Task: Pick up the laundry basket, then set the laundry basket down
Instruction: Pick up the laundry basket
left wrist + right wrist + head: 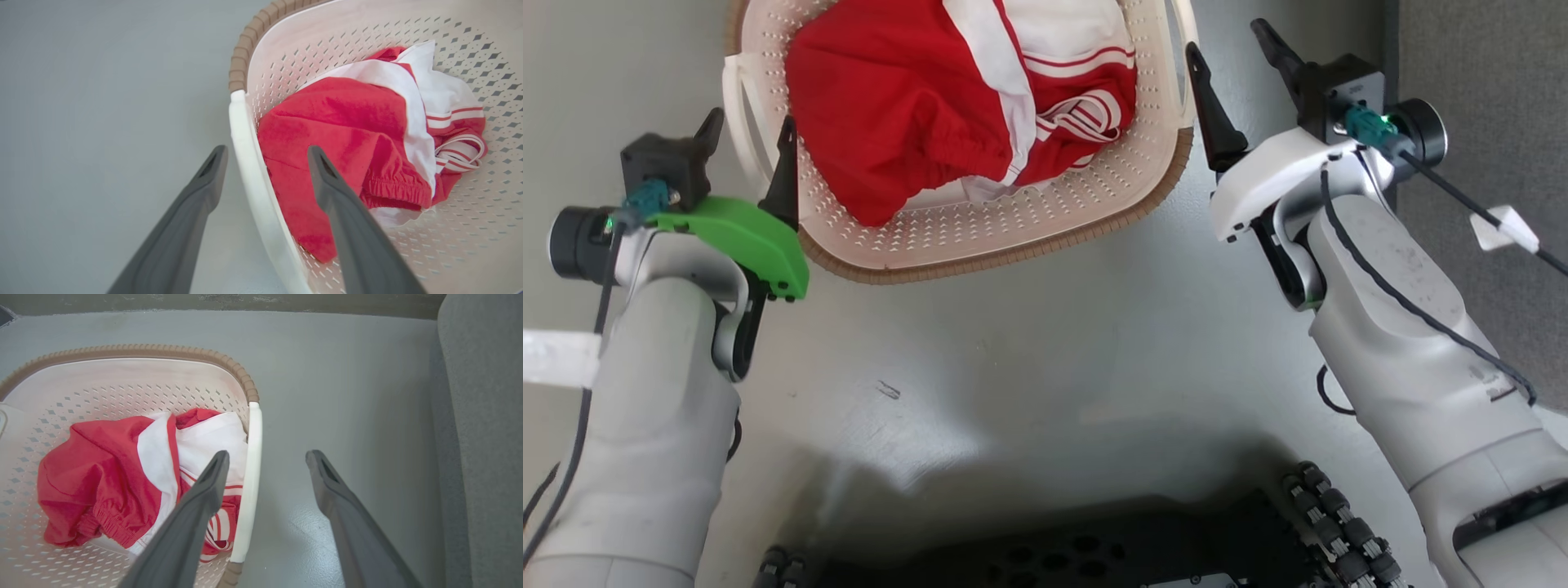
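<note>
At the left, holds the left gripper (751,122) spread wide and empty, astride the left handle (245,143): one finger outside over the grey floor (1013,367), the other inside above the red-and-white clothing (890,106), apparently set to close on that handle. Between the arms, leaves the laundry basket (980,237) resting on the floor, near the floor's right edge where a darker grey textured surface (1478,245) begins. At the right, mirrors this with the right gripper (1225,37), likewise wide apart and holding nothing, straddling the right handle (254,457), probably so both sides lift level. Offers no readable writing: only a white looped emblem (1086,114) on the red cloth, and a mark on the right gripper's black block (1347,86) too small to read.
</note>
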